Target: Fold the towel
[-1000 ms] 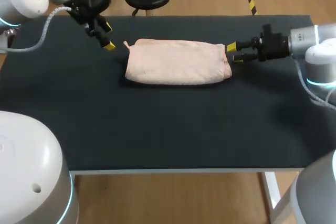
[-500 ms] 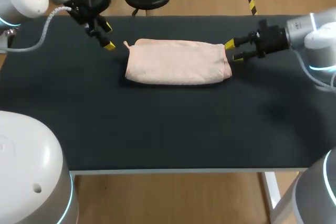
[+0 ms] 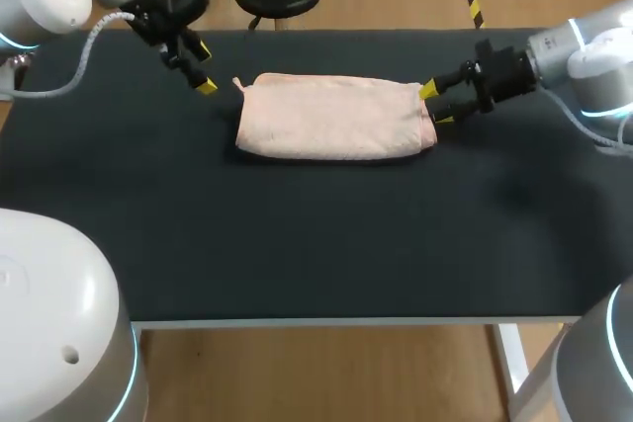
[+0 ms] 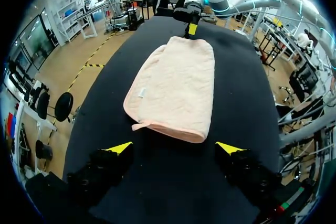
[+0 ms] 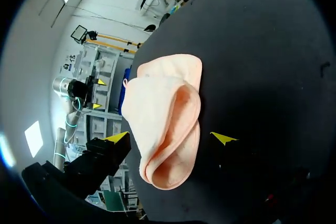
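Towel [image 3: 334, 118] folded flat overhead, layered open end in right wrist view

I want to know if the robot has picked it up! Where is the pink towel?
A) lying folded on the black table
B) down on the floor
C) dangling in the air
A: the towel lies folded flat on the black table, with nothing lifting it.
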